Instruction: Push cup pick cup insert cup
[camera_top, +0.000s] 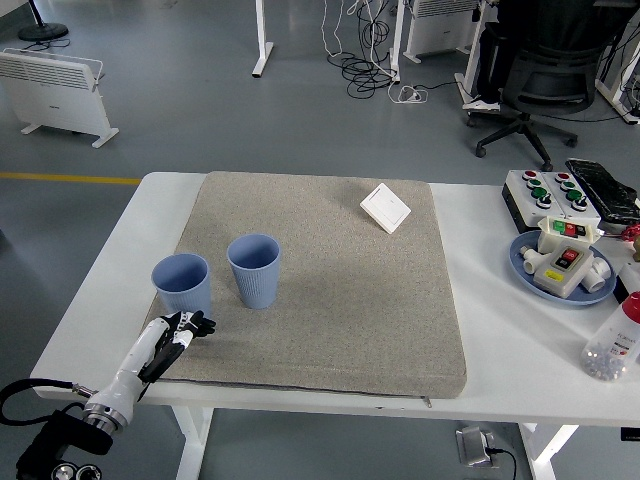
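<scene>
While both cups stand apart and upright, the task reads as barely begun:
Progress: nothing nested yet; by my judgement the push, the pick and the insert are all left to do
Robot hand: the left robot hand (186, 326) sits low on the bench (100, 300), at 7 o'clock of the mat (340, 290); its dark fingers (200, 322) are loosely curled and close on nothing
Contact: the hand lies just beside the base of the left cup, at that cup's 6 o'clock; whether a fingertip touches it, I cannot tell
Left cup: the left cup (181, 283) stands at the mat's left edge, mouth up
Right cup: the right cup (254, 269) stands just beside it at 3 o'clock, a narrow gap between them, also mouth up
White card: a small white card (385, 207) lies at 1 o'clock of the mat, well apart from both cups
Right arm: not in view
</scene>
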